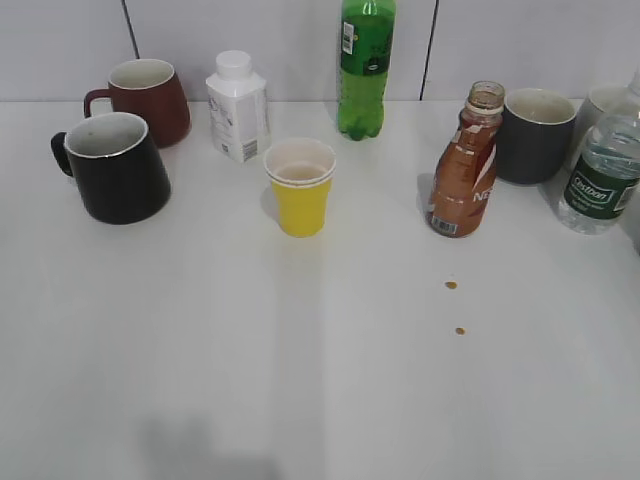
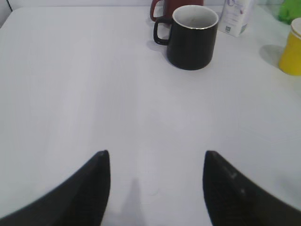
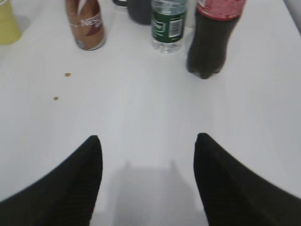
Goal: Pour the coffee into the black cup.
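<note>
The coffee bottle (image 1: 464, 172) stands upright and uncapped at centre right of the table; it also shows in the right wrist view (image 3: 85, 23), top left. The black cup (image 1: 115, 168) stands at the left with its handle to the left; it also shows in the left wrist view (image 2: 192, 36), ahead. My left gripper (image 2: 155, 160) is open and empty, well short of the cup. My right gripper (image 3: 146, 143) is open and empty, well short of the bottle. Neither gripper shows in the exterior view.
A dark red mug (image 1: 145, 98), a white carton (image 1: 237, 106), a yellow paper cup (image 1: 300, 186), a green soda bottle (image 1: 365, 68), a dark grey mug (image 1: 534, 135) and a water bottle (image 1: 602, 170) stand around. A cola bottle (image 3: 211, 37) stands right. Two brown drops (image 1: 455, 307) lie in front of the coffee.
</note>
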Robot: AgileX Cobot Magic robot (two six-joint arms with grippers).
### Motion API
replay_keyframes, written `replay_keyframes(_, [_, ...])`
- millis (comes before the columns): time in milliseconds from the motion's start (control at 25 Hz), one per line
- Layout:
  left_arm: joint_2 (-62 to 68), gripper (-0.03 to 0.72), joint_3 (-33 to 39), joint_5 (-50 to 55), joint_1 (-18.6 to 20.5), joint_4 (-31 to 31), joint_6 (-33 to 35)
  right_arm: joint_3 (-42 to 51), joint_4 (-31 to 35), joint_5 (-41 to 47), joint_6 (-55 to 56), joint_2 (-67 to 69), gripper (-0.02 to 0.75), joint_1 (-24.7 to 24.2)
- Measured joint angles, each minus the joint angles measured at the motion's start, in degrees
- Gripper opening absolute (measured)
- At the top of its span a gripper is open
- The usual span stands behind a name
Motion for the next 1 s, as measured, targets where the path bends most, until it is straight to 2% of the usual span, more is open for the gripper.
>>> replay_keyframes(440, [0.0, 0.438, 0.0, 0.0, 0.0, 0.0, 0.0, 0.0, 0.1, 0.0, 0.0, 0.0, 0.485, -0.4])
replay_keyframes(1000, [0.0, 0.435, 0.0, 0.0, 0.0, 0.0, 0.0, 0.0, 0.1, 0.0, 0.0, 0.0, 0.485, -0.4])
